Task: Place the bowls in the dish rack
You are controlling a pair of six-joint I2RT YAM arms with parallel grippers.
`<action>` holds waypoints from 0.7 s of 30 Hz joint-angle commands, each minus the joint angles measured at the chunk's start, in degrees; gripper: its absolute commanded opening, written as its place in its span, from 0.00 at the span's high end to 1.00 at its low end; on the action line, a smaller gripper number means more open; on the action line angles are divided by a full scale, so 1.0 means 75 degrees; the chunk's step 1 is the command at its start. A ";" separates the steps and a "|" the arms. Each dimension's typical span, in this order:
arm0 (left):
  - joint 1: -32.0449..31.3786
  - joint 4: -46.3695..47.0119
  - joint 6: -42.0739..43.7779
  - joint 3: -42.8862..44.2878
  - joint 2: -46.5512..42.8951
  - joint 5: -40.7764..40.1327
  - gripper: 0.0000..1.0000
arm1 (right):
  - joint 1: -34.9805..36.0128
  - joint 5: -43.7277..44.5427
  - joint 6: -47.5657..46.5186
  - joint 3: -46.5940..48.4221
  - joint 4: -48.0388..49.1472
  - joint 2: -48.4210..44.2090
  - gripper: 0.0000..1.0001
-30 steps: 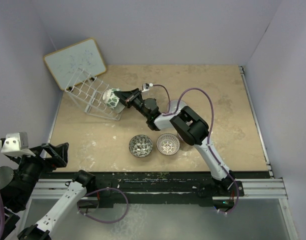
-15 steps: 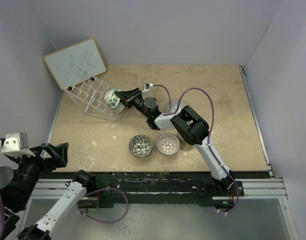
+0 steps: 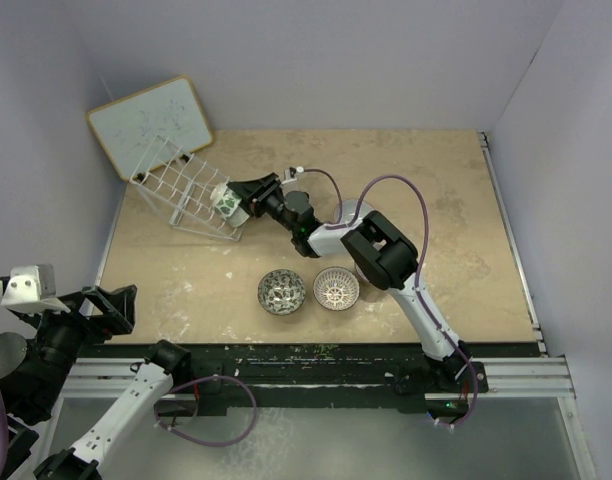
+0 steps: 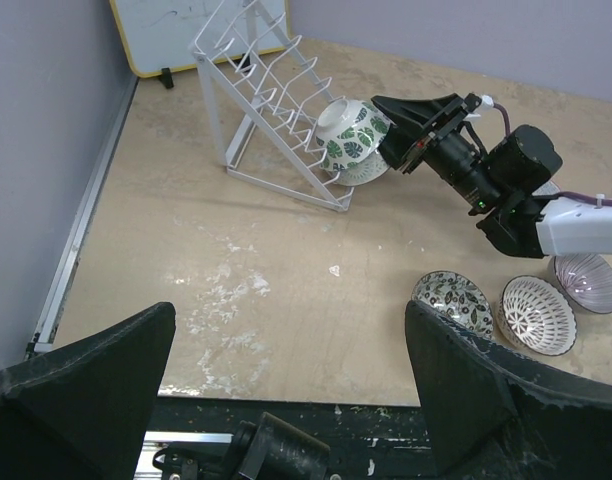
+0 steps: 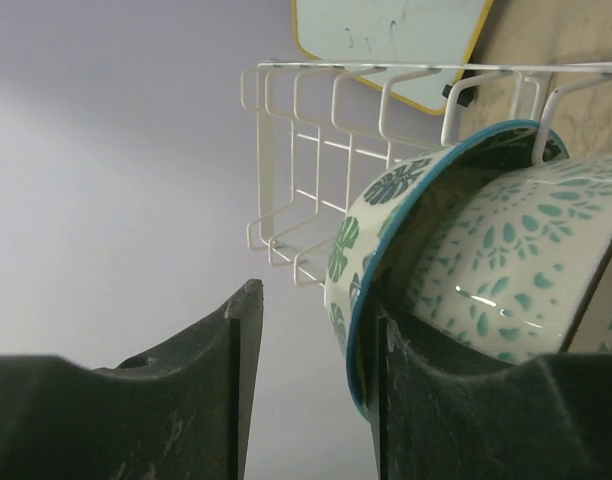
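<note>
left gripper (image 4: 291,312) sits parked at the 7 o'clock corner, jaws wide, nothing in them, well apart from all the bowls. four bowls are loose on the table: black-white bowl (image 3: 282,291) and radial white bowl (image 3: 336,288) side by side near the front, purple bowl (image 4: 586,282) just beyond, beside the right arm, one more behind that arm.

right gripper (image 3: 241,198) is the nearer one. leaf-pattern bowl (image 3: 226,203) is right at its tips, 9 o'clock from it in the top view. it stands on edge at the 4 o'clock end of the dish rack (image 3: 176,180), with a teal-print bowl (image 5: 506,270) nested in it.

jaws are part open, straddling the rim. the rim sits close against one finger (image 5: 466,400), with a clear gap to the other. no squeeze that i can see; can't tell if they touch.

rack long axis runs 10 to 4. i'd back out toward 3 o'clock. the two front bowls lie at 5 o'clock.
</note>
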 commanded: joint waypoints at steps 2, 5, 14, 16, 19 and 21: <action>-0.0067 0.0064 -0.0130 0.0145 -0.0049 -0.0137 0.01 | -0.0039 0.0110 -0.0136 -0.0092 -0.0538 -0.0889 0.53; -0.0071 0.0041 -0.0141 0.0145 -0.0072 -0.0147 0.01 | -0.0052 0.0086 -0.0214 -0.0104 -0.0948 -0.1054 0.51; -0.0084 0.0007 -0.0186 0.0158 -0.0125 -0.0175 0.01 | -0.0077 -0.0004 -0.0400 -0.0221 -0.1830 -0.1490 0.49; -0.0090 0.0005 -0.0209 0.0157 -0.0126 -0.0164 0.01 | -0.0070 -0.0023 -0.0472 -0.0254 -0.1976 -0.1581 0.49; -0.0102 -0.0006 -0.0251 0.0158 -0.0147 -0.0161 0.01 | -0.0085 -0.0122 -0.0495 -0.0338 -0.2071 -0.1654 0.49; -0.0095 -0.0006 -0.0278 0.0157 -0.0168 -0.0138 0.01 | -0.0083 -0.0182 -0.0504 -0.0397 -0.2097 -0.1711 0.49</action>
